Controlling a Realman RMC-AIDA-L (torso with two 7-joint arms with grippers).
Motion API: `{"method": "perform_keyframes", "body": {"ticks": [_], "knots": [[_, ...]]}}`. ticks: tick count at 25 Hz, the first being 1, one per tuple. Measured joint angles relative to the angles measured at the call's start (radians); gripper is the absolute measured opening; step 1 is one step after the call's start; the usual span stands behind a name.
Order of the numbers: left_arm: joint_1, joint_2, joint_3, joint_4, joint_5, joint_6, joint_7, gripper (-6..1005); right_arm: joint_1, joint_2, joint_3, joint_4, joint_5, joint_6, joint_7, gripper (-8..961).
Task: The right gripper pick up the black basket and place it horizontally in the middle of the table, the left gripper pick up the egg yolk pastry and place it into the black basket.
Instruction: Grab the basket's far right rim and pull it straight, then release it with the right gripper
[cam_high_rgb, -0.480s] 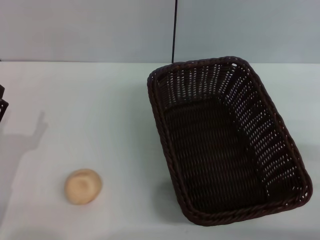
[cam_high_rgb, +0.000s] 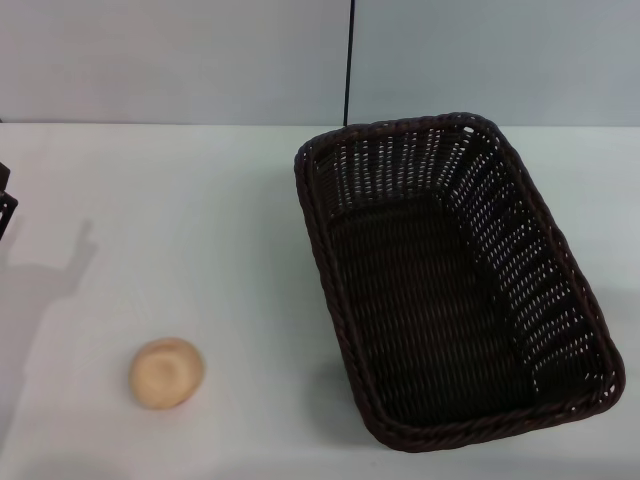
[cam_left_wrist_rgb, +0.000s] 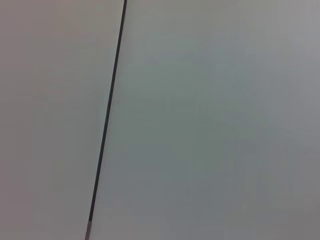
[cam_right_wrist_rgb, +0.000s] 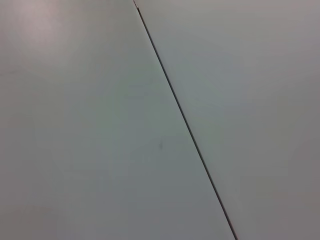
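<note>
A large rectangular black basket (cam_high_rgb: 455, 285) of dark woven wicker, with openwork sides and a braided rim, sits upright on the right half of the smooth white table (cam_high_rgb: 200, 220), its long side angled slightly. The egg yolk pastry (cam_high_rgb: 166, 373), a small round pale tan ball with a shallow dimple, rests well apart at the near left. The left pincer (cam_high_rgb: 5, 205) barely shows at the left edge; its opening cannot be told
</note>
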Motion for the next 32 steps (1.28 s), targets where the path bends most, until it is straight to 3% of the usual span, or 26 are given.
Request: {"method": "perform_keyframes", "body": {"ticks": [5,9,13,16,17,18,21,22,23,26,27,28,29,31,32], "knots": [[0.000,0.004,0.009,0.023,0.007,0.026,-0.029,859,-0.023,-0.002,-0.019,-0.074,-0.003,0.003,0.083,824],[-0.002,0.006,0.012,0.070,0.011,0.052,-0.070,860,-0.063,-0.010,-0.063,-0.220,-0.013,0.055,0.274,824],[-0.002,0.006,0.010,0.095,0.008,0.055,-0.093,860,-0.108,-0.012,-0.079,-0.487,-0.131,0.177,0.597,824],[-0.002,0.006,0.009,0.097,0.007,0.056,-0.093,860,-0.119,-0.012,-0.072,-0.760,-0.315,0.255,0.904,823],[-0.004,0.006,0.008,0.099,0.007,0.056,-0.093,859,-0.107,-0.018,-0.071,-0.905,-0.435,0.276,1.075,823],[-0.005,0.006,0.008,0.100,0.007,0.056,-0.093,859,-0.107,-0.018,-0.071,-0.905,-0.435,0.276,1.075,823],[-0.008,0.006,0.008,0.103,0.007,0.054,-0.093,859,-0.054,-0.041,-0.072,-1.129,-0.636,0.280,1.357,823],[-0.008,0.006,0.008,0.103,0.007,0.054,-0.093,859,-0.004,-0.061,-0.076,-1.249,-0.764,0.270,1.538,823],[-0.009,0.006,0.007,0.105,0.007,0.054,-0.090,860,-0.004,-0.061,-0.076,-1.249,-0.764,0.270,1.538,823],[-0.008,0.004,0.007,0.109,0.006,0.056,-0.085,860,0.091,-0.083,-0.084,-1.408,-0.971,0.246,1.769,822],[-0.006,0.003,0.007,0.109,0.006,0.057,-0.084,860,0.172,-0.108,-0.102,-1.478,-1.135,0.229,1.910,822],[-0.005,0.003,0.007,0.108,0.006,0.058,-0.084,860,0.172,-0.108,-0.102,-1.478,-1.135,0.229,1.910,822],[-0.002,0.003,0.007,0.107,0.006,0.058,-0.084,859,0.210,-0.123,-0.113,-1.495,-1.201,0.216,1.963,822],[0.002,0.002,0.007,0.108,0.006,0.059,-0.086,859,0.313,-0.166,-0.131,-1.477,-1.343,0.133,2.055,822],[0.003,0.002,0.007,0.107,0.006,0.059,-0.088,859,0.408,-0.196,-0.147,-1.432,-1.449,0.051,2.089,822]]}}
